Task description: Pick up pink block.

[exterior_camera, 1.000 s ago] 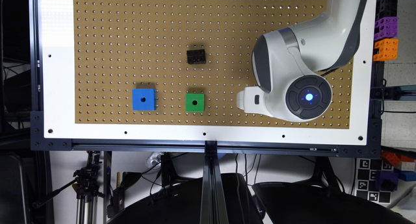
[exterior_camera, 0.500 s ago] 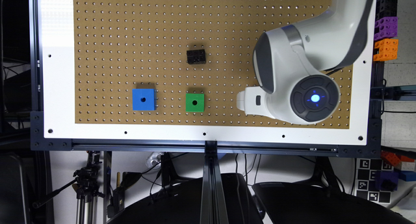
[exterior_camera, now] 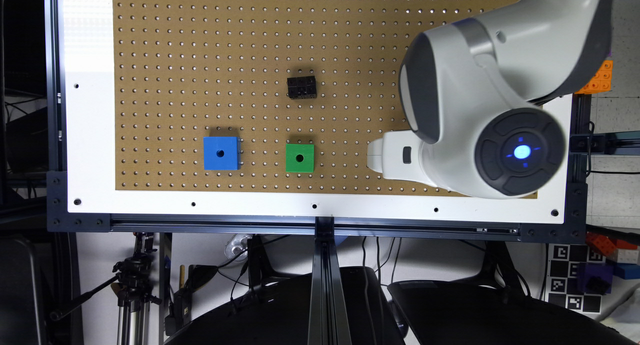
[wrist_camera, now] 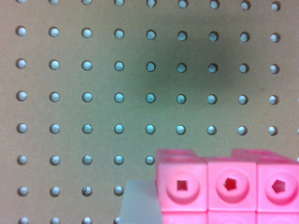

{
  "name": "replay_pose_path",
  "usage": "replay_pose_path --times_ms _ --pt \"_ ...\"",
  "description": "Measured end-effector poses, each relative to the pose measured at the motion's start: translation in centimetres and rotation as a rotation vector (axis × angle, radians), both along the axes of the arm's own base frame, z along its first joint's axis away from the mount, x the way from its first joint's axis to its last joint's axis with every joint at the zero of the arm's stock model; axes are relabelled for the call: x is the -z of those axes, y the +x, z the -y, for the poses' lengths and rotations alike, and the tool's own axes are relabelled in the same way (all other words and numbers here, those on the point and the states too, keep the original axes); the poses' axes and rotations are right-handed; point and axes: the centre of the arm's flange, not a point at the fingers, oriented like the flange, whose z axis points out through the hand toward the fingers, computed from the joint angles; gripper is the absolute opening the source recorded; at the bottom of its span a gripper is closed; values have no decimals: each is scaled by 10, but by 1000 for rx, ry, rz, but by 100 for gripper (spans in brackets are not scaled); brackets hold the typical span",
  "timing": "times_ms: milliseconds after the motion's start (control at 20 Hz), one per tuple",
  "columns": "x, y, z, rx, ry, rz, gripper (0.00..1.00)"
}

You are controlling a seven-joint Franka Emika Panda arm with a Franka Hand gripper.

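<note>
Since the earlier frames the white Franka arm (exterior_camera: 470, 110) has drifted toward the exterior view's right and risen a little; the blocks on the board have not shifted. We see its big rounded joint, with a dark cap and glowing blue light, hanging over the lower corner of the brown perforated pegboard (exterior_camera: 200, 60) on the exterior view's right. The white gripper (exterior_camera: 395, 155) juts out from it toward the exterior view's left, level with the green cube with a centre hole (exterior_camera: 300, 158).

In the wrist view, the bright pink plastic studded block (wrist_camera: 224, 186) sits very close to the camera, above the pegboard, with a pale, blurred shape touching its edge. We cannot tell whether the fingers are spread or pressed together.

The blue cube with a centre hole (exterior_camera: 221, 153) and the small black studded brick (exterior_camera: 302, 87) lie well apart from the gripper.
</note>
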Motion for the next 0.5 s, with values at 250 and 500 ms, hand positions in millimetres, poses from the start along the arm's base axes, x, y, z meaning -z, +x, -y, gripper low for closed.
replay_pose_path --times_ms 250,500 --pt "-36 -4 1 -3 -7 3 0" --pt "-35 -4 1 -3 -7 1 0"
